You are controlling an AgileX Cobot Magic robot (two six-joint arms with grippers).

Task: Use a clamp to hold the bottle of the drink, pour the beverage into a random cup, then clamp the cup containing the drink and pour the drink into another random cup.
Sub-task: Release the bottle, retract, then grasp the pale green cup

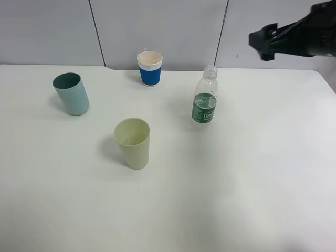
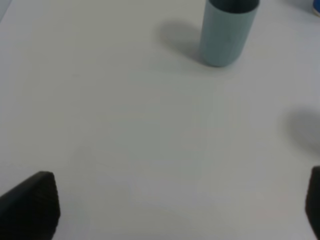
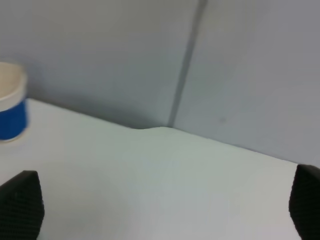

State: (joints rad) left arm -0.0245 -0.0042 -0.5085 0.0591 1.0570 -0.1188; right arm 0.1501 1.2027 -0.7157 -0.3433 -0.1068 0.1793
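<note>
Right gripper (image 1: 265, 44) hangs raised near the back right corner of the table (image 1: 252, 189), close to the wall (image 1: 157, 26), fingers spread wide w/ nothing between them (its wrist cam has the two black pads (image 3: 19, 207) at opposite sides of the picture, only bare tabletop and a wall seam in the gap). Left gripper (image 2: 170, 210) is outside the high view; its own cam shows it spread just as wide, empty, raised well over bare table, w/ the teal cup (image 2: 227, 32) ahead of it and well apart. Bottle (image 1: 205, 97) stands upright right of centre, clear plastic w/ a green label, liquid approx up to the label's top; can't tell if a cap is on. It is below and left of the right gripper in the high view, not touching anything. Blue-sleeved paper cup (image 1: 150, 68) sits nearest the back edge, just in front of the wall and beside a small notch in that edge. Teal cup is far left, well clear of the others. Pale green cup (image 1: 133, 143) stands nearer the front, between teal cup and bottle, apart from both. All 3 cups are mouth up; contents can't be made out. Open room: the whole front half and the right side of the table are bare white surface, plus wide gaps btwn every cup and the bottle. Table's right edge runs close past the gripper's side
</note>
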